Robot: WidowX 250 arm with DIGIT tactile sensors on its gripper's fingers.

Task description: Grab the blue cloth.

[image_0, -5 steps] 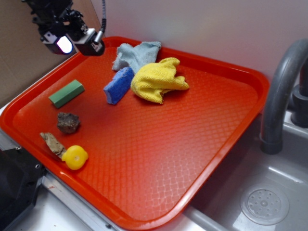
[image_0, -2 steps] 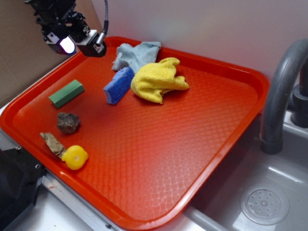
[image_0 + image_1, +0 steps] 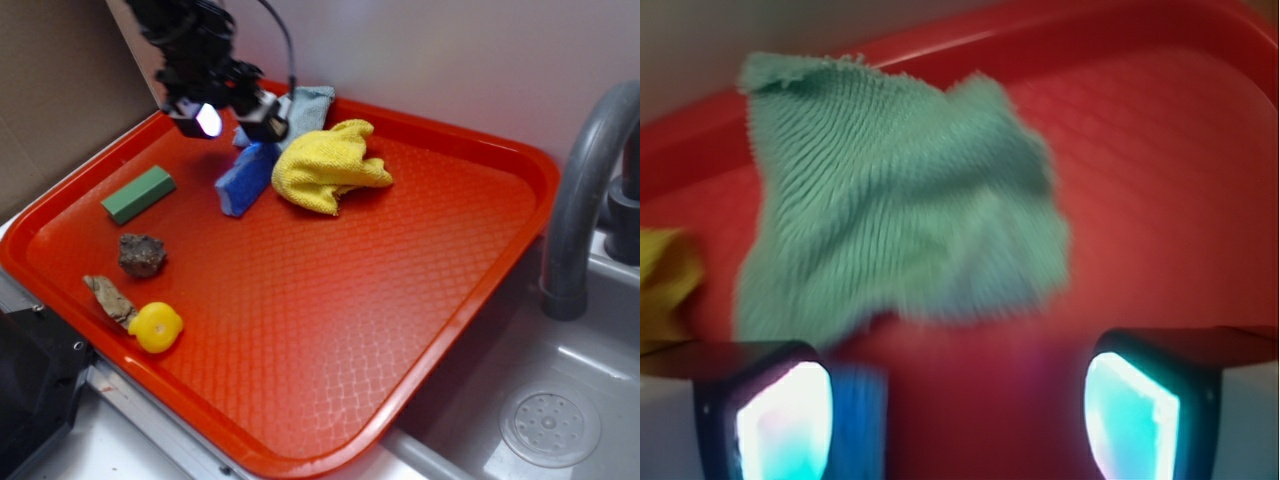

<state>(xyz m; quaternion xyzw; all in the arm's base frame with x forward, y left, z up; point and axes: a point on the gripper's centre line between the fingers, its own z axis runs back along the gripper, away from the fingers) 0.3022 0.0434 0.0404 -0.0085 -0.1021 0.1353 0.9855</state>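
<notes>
Above the red tray's [image 3: 470, 300] far corner, gripper [image 3: 955, 410] fingers spread wide over rumpled, ribbed-terry blue cloth [image 3: 900, 200].

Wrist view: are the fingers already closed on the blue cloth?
No. The gripper is open, its two fingers set wide apart with bare tray between them, and the blue cloth lies ahead, ungrasped.

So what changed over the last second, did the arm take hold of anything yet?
The gripper swung from the tray's far left corner toward the blue cloth and now hangs over it, fingers apart, nothing held. The blue sponge, yellow cloth and the tray lie unmoved.
</notes>
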